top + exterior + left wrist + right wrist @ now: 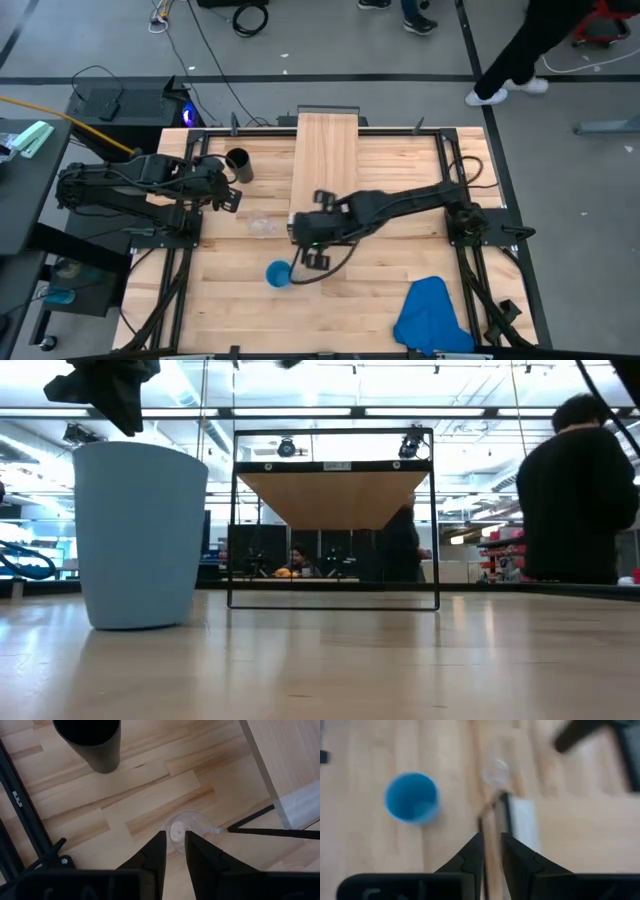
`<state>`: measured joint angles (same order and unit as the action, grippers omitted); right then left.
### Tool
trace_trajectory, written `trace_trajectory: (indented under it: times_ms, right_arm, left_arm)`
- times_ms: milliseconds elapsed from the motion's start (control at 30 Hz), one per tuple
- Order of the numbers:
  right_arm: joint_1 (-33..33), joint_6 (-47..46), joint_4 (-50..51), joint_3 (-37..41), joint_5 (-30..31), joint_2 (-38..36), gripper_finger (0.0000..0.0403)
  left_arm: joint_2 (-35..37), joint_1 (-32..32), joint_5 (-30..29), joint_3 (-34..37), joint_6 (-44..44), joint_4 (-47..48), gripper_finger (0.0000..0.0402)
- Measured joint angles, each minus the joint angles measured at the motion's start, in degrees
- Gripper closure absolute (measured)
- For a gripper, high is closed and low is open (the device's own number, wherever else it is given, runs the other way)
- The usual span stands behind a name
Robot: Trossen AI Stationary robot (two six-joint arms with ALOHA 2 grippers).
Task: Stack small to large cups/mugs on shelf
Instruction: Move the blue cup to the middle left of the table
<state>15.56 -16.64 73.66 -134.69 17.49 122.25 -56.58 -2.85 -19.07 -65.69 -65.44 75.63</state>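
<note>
The small glass mug (262, 227) stands on the surface (230, 300) just beside the shelf's (325, 150) near left corner, directly ahead of the left gripper (174, 851). Its fingers are nearly closed and empty, so this arm is nearer. The right gripper (491, 851), likewise narrow and empty, hovers by the blue cup (278, 273).

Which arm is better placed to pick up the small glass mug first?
Left. Its gripper hangs over the glass mug, fingers nearly closed; the right gripper is nearer the blue cup.

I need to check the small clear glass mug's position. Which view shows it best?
The left wrist view: the small clear glass mug sits sharp just beyond the fingers. The high view shows it tiny and faint, the right wrist view blurred, the low view not at all.
</note>
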Motion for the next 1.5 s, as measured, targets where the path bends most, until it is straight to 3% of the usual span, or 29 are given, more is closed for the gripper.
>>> trace_trajectory:
  times_ms: [233, 333, 467, 600, 733, 800, 900, 1067, 1200, 1500]
  right_arm:
    - [4.91, -16.02, 17.04, 0.19, 7.91, -5.12, 0.0355]
    - [9.61, -23.53, 15.03, 4.43, 9.87, -8.42, 0.0360]
    - [16.15, -40.10, 16.32, 13.66, 11.43, -12.44, 0.0365]
    - [23.44, -54.67, 9.11, 26.93, 10.09, -16.42, 0.0367]
    - [29.04, -64.22, -9.18, 40.66, 10.27, -18.21, 0.0368]
    - [29.60, -65.17, -22.95, 47.44, 12.40, -18.20, 0.0370]
    - [26.95, -59.28, -43.34, 55.25, 12.61, -16.32, 0.0380]
    - [18.87, -45.96, -68.66, 60.46, 12.68, -11.16, 0.0398]
    - [14.27, -43.02, -73.49, 60.58, 7.96, -6.52, 0.0396]
    - [12.20, -41.56, -74.96, 60.54, 10.44, -4.93, 0.0400]
  left_arm:
    - [0.00, 0.00, -0.37, 0.00, 0.68, 0.01, 0.0330]
    - [0.01, -0.01, -0.61, 0.00, 2.46, -0.28, 0.0327]
    - [0.00, 0.00, -0.64, -0.02, 4.95, -0.92, 0.0324]
    - [0.00, 0.00, -0.66, -0.02, 7.35, -1.91, 0.0327]
    - [0.00, 0.00, -0.63, -0.02, 8.27, -2.68, 0.0333]
    - [-0.01, 0.00, -0.63, -0.02, 8.27, -2.66, 0.0335]
    - [-0.02, 0.00, -0.63, -0.02, 8.27, -2.66, 0.0334]
    - [0.00, 0.00, -0.65, -0.02, 8.25, -3.14, 0.0329]
    - [0.00, 0.00, -0.70, -0.02, 8.23, -4.15, 0.0331]
    - [-0.02, 0.00, -0.85, -0.02, 7.86, -4.29, 0.0340]
